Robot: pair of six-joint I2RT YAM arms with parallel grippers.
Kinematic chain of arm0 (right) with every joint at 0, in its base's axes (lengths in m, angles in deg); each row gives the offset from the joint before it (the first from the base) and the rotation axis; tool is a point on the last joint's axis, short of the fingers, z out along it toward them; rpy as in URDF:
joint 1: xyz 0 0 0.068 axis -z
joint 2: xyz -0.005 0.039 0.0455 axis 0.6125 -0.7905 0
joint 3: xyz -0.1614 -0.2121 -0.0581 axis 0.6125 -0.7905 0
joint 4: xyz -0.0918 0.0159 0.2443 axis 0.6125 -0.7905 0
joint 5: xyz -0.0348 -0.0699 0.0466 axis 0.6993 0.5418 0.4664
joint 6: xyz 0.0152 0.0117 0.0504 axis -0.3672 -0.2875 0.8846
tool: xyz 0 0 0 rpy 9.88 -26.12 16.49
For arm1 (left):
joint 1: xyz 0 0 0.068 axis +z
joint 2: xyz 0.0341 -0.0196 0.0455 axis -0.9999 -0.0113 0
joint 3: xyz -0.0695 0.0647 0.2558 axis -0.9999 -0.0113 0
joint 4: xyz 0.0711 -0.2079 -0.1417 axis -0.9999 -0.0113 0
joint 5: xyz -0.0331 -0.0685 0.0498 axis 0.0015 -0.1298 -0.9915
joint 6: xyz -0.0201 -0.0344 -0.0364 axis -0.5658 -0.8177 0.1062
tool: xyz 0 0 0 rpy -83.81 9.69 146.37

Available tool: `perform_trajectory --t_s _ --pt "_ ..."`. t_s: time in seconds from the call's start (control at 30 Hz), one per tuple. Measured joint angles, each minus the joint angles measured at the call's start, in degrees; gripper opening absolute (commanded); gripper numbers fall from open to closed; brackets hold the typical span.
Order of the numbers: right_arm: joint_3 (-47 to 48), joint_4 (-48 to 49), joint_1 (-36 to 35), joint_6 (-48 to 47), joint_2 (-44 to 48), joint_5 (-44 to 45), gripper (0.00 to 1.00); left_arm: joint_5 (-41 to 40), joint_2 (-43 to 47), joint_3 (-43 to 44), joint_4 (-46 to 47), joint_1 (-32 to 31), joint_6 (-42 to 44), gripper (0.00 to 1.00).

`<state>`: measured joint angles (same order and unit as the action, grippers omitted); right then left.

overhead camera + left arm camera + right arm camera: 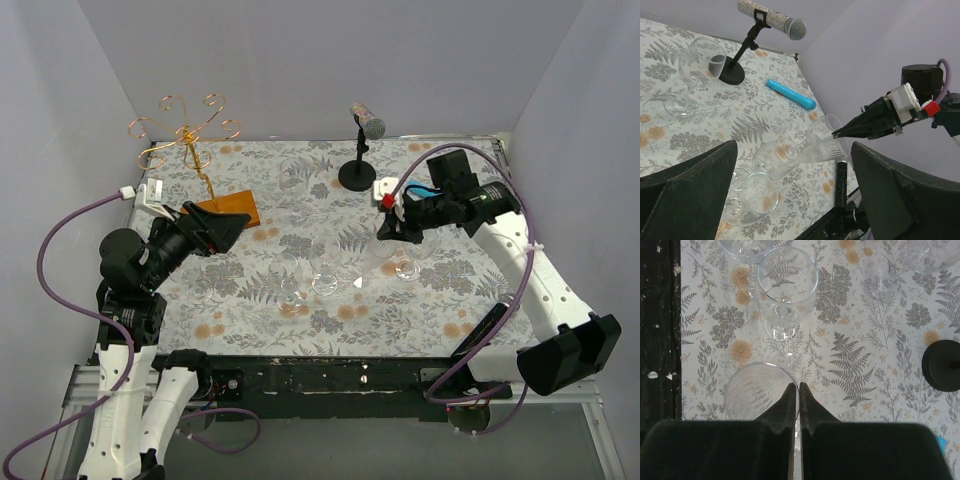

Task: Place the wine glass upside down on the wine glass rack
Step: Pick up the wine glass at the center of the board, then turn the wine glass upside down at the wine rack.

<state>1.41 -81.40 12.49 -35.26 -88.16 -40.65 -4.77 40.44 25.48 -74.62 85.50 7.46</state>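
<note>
Right gripper (799,386) pinching the rim of the ribbed glass (752,392) toward the table's (450,300) right edge; left gripper (228,230) gaping wide, empty, beside the rack (238,205) near the far-left corner.

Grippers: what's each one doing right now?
Left gripper: open, empty.
Right gripper: shut on the ribbed wine glass rim.

Lighting: even and diffuse, coming from overhead. The desk (250,300) is showing bright, with only short, soft shadows lying beside the microphone stand (733,75). Small glints are showing on the wine glass (755,390).

Focus: both wrist views are rendering the left hand (794,155) and right hand (799,387) as dark, blurred masses, while the desk pattern is reading sharp. The overhead view is looking slightly soft.
</note>
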Motion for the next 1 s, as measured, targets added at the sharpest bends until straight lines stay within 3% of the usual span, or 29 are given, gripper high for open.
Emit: perform_trajectory --t_s 0.4,0.8,0.9,1.0 --pt "5.8 1.2 9.5 7.6 4.0 -6.3 0.01 5.0 -2.4 0.0 2.4 0.0 -2.9 0.98" --pt "11.0 9.6 16.7 18.3 4.7 -8.9 0.01 13.2 -7.9 0.1 6.5 -0.1 -8.5 0.98" --pt "11.2 11.6 18.5 21.1 4.7 -9.8 0.01 13.8 -8.1 0.1 8.8 -1.6 -9.9 0.98" --pt "11.8 13.0 19.8 23.0 4.7 -11.0 0.01 12.0 -9.6 0.2 10.4 -7.8 -10.1 0.98"
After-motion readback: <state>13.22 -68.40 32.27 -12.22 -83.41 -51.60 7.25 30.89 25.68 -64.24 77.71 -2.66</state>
